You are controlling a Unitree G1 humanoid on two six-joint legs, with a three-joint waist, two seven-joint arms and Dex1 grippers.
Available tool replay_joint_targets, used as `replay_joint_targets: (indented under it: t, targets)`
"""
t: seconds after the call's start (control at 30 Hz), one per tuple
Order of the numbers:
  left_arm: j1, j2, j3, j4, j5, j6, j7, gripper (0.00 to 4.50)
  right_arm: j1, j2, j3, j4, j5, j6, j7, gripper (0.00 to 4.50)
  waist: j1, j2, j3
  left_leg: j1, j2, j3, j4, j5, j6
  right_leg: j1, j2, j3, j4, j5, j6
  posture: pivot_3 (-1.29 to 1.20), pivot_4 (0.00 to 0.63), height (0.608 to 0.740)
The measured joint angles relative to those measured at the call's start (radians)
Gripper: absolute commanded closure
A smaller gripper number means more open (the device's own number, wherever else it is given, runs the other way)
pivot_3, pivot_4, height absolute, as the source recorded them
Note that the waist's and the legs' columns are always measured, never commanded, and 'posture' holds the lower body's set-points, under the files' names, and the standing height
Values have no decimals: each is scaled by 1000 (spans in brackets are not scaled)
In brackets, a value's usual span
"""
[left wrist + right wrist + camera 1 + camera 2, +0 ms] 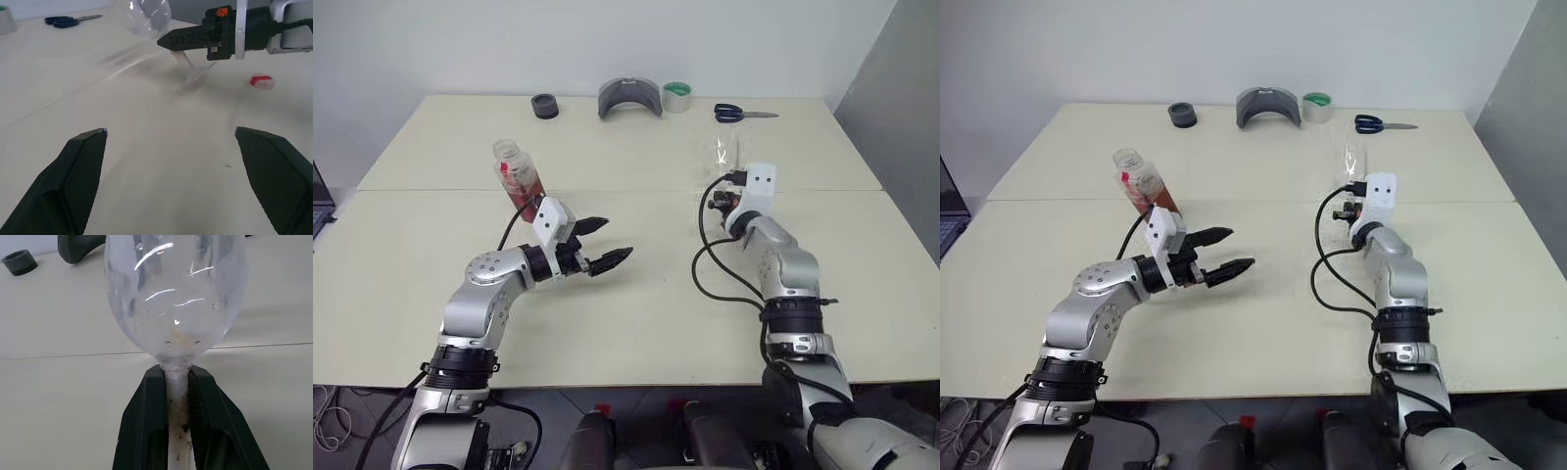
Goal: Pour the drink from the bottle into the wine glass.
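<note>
The bottle point(517, 176) stands uncapped at the left of the table, with reddish-brown drink point(525, 189) in its lower part. My left gripper point(603, 243) is open and empty, hovering just right of the bottle and pointing toward the middle. The clear wine glass point(726, 152) is right of centre. My right gripper point(176, 374) is shut on its thin stem point(176, 391), right under the bowl point(173, 293). The left wrist view shows that gripper point(168, 41) holding the glass point(146, 17). The foot is off the table.
A red-and-white cap point(261, 82) lies on the table near the glass. Along the far edge sit a black ring point(545, 106), a grey curved object point(629, 98), a tape roll point(677, 96) and blue scissors point(742, 114). A seam point(636, 190) runs across the table.
</note>
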Motion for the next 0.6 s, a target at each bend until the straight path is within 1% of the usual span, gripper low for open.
replay_joint_targets:
  t: [0.3, 0.43, 0.6]
  targets:
    - [14, 17, -2, 1, -19, 29, -39, 0, 219, 25, 70, -314, 18, 57, -31, 4240, 2, 0, -2, 1, 0, 0, 0, 0, 0, 1, 0, 0, 0, 0, 0, 0, 150, 740]
    - [14, 17, -2, 3, -18, 29, -54, 0, 282, 29, 113, -390, 16, 72, -34, 4244, 0, 0, -2, 3, 1, 1, 0, 0, 0, 2, 1, 1, 0, 0, 0, 0, 150, 740]
    - [14, 17, -2, 3, -15, 23, -54, 0, 295, 23, 145, -402, 15, 62, -25, 4249, -4, 0, -2, 8, 1, 2, -2, 0, 0, 5, 2, 2, 0, 0, 0, 0, 150, 740]
